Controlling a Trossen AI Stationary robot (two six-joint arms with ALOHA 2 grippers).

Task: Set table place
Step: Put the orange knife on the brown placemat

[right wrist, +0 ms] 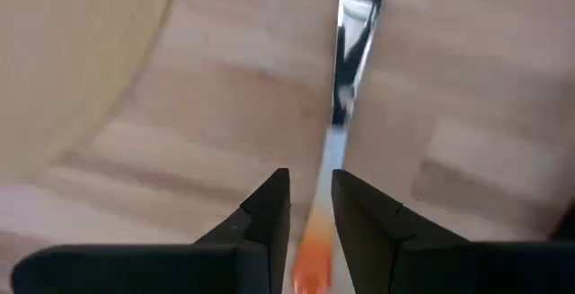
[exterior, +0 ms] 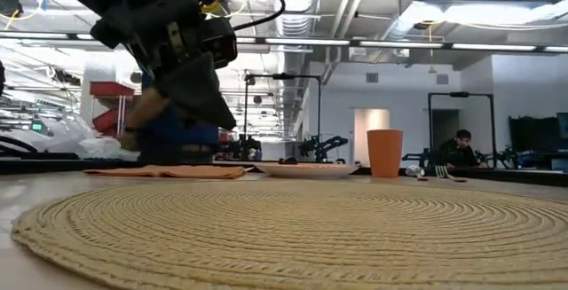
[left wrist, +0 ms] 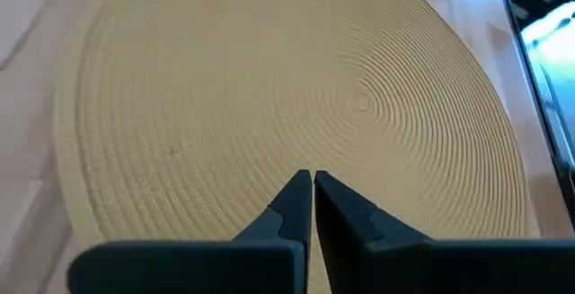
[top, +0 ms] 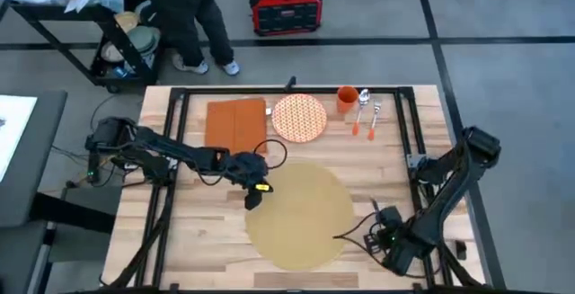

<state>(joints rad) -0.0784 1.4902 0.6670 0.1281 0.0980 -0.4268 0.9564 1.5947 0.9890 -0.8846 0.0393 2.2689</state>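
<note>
The wooden counter (top: 198,231) carries a round placemat (top: 301,215) near its middle. The left gripper (left wrist: 313,179), clenched empty, hovers over the mat's edge. The right gripper (right wrist: 311,200) is open above a utensil (right wrist: 346,69) (orange handle, blurred, type unclear). Beyond lie a napkin (top: 235,124), plate (top: 299,117), cup (top: 347,99).

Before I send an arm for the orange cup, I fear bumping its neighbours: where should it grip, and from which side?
Probably pinch the rim of the orange cup from straight above, one finger inside. It stands upright and open-topped, with the plate close on one side and the spoon close on the other, so a sideways wrap would likely hit them.
</note>
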